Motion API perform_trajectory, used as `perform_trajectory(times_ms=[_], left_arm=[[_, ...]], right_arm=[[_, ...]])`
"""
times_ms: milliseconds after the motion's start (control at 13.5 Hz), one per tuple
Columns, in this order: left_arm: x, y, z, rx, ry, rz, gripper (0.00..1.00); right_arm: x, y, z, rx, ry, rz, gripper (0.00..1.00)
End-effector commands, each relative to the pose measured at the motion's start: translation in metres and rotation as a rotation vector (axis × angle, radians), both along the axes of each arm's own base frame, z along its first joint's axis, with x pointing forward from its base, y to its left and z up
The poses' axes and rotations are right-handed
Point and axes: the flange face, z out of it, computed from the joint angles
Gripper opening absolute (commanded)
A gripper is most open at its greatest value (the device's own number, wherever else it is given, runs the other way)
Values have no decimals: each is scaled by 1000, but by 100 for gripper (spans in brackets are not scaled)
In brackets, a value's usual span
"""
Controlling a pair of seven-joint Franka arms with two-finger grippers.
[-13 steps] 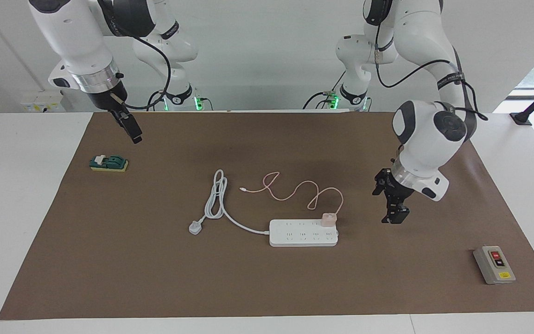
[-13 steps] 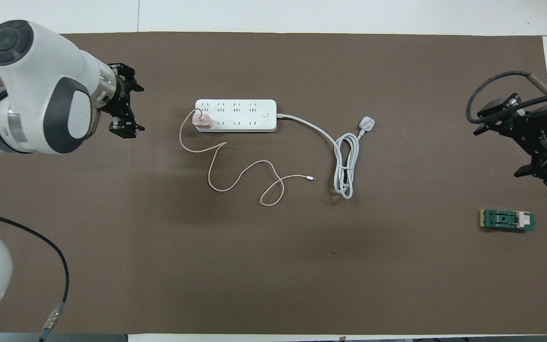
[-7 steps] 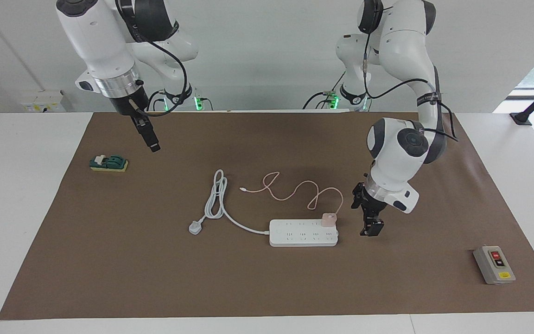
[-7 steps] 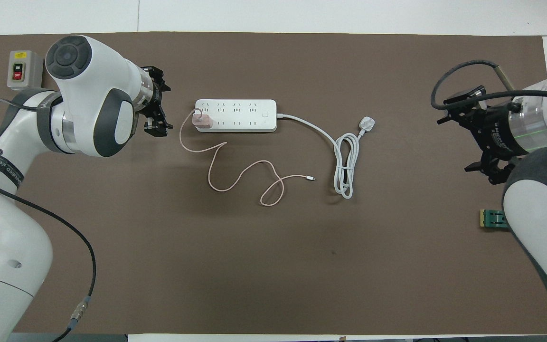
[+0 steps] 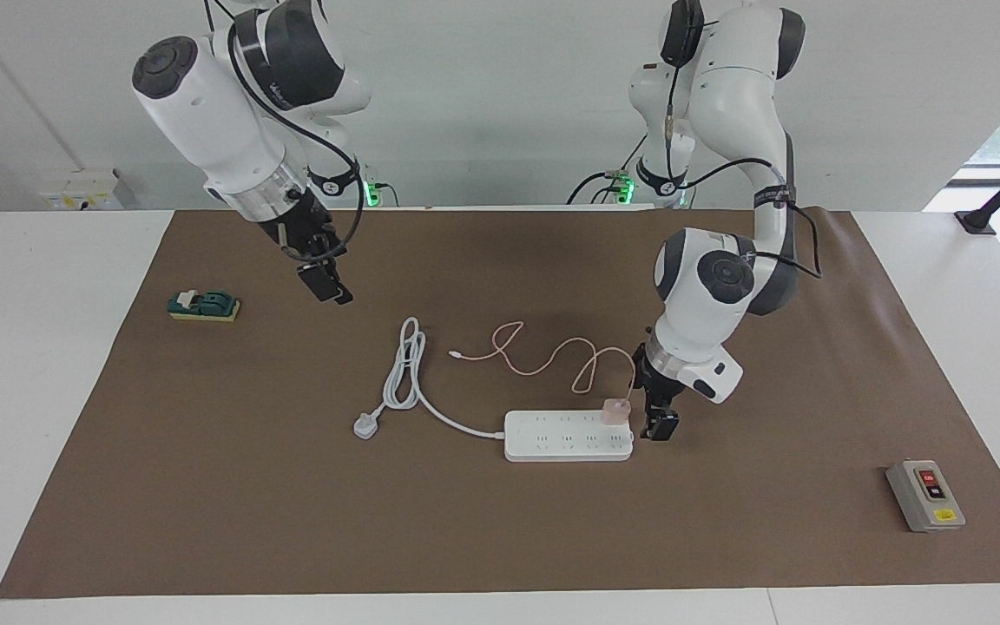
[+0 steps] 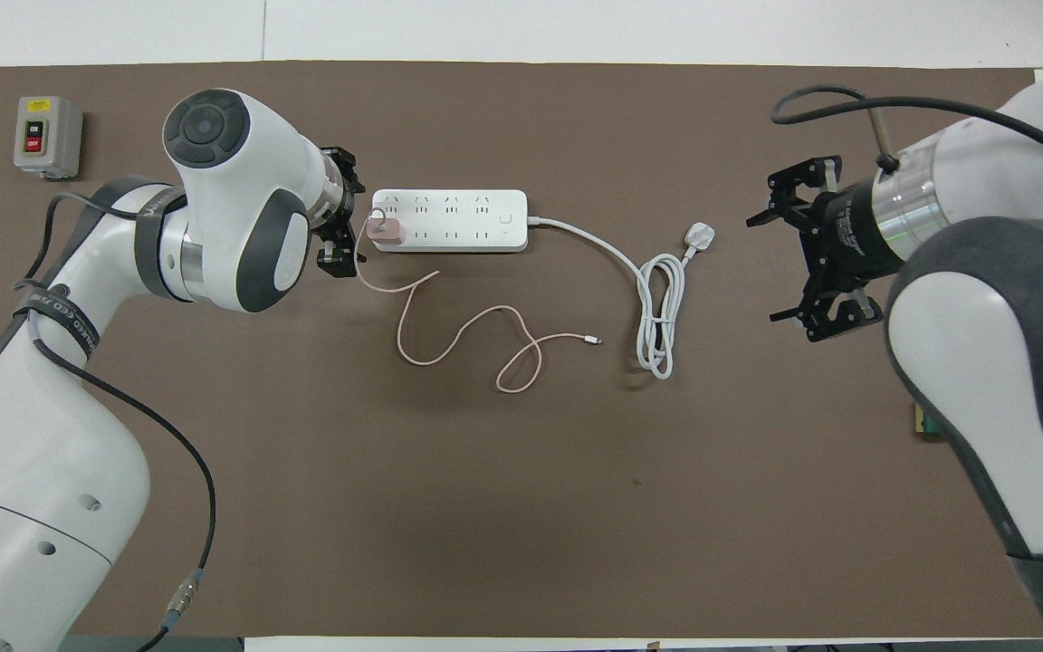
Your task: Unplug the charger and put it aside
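The charger [image 5: 615, 411] is seated in the end socket of the power strip [image 5: 552, 447], nothing unplugged yet; the left gripper [image 5: 658, 415] hangs just beside it, fingers spread and empty, while the right gripper [image 6: 807, 243] hovers wide open over bare mat.

On the tabletop [image 5: 75, 391] we saw the charger [image 5: 615, 411] plugged into the power strip [image 5: 568, 436] at its end toward the left arm. Our left hand [image 5: 652, 415] was just beside the charger. The charger's cable [image 5: 552, 356] lay nearer to the robots than the strip. Our right hand [image 5: 324, 278] hung over the tabletop toward the right arm's end.
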Motion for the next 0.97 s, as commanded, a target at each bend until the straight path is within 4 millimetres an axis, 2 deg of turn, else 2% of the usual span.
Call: perform_trajectory(times_ms=[0,149,297,446,594,743,891], left_arm=[[-2,-8,-9,16,-7,34,100],[-2,-10,-10,24,-23,25,100],[-4,-21,-8,13,-49,13,100],[-6,-25,-8,15,-50,5,100],[-6,-23,-11,15,-48,10,100],[-8,-24,-14,16,-47,9,100],[-8,-24,-14,16,-48,9,100]], right_arm=[[35,41,-12,30,21,-137,100],[47,63,-30,47,-6,-214,100],[51,84,-46,62,-46,-260,100],[56,108,-74,64,-34,-241,100],[69,116,-114,58,-27,-231,100],[81,144,-136,66,-27,-174,100],[94,175,-147,95,-13,-133,100]])
